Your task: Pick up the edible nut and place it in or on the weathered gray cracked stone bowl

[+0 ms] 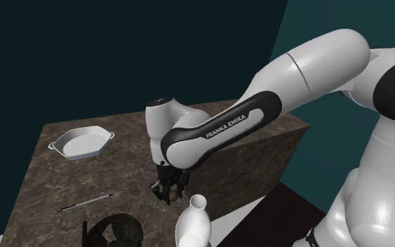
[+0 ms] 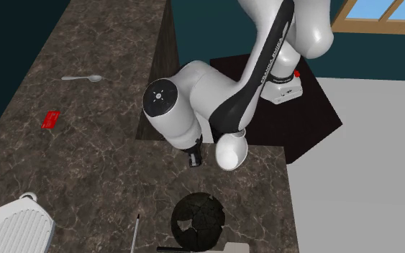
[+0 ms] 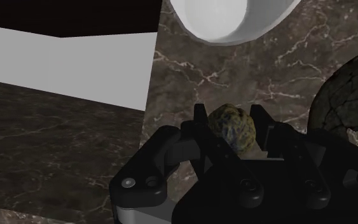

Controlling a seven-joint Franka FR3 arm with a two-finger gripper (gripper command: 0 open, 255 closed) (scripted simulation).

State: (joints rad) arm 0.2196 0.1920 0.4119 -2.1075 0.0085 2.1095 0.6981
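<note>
A mottled brown-green nut (image 3: pixel 232 127) sits between my two black fingers (image 3: pixel 200 121), which clasp it on both sides. My gripper (image 1: pixel 168 194) hangs low over the dark marble counter (image 1: pixel 55 175), under the bent forearm, and points down beside a white vase (image 2: pixel 193 159). The dark cracked stone bowl (image 2: pixel 193 219) stands a short way off toward the second exterior view's bottom edge. It also sits at the shoulder view's lower left (image 1: pixel 122 226), and its rim (image 3: pixel 349 95) lies just beside the gripper in the wrist view.
A white vase (image 1: pixel 192 224) (image 2: pixel 231 151) (image 3: pixel 228 19) stands close to the gripper. A white ribbed dish (image 1: pixel 82 142) is at the counter's far side, and a thin utensil (image 1: pixel 83 203) lies near the bowl. A spoon (image 2: pixel 82 77) and a red card (image 2: pixel 49 120) rest farther off.
</note>
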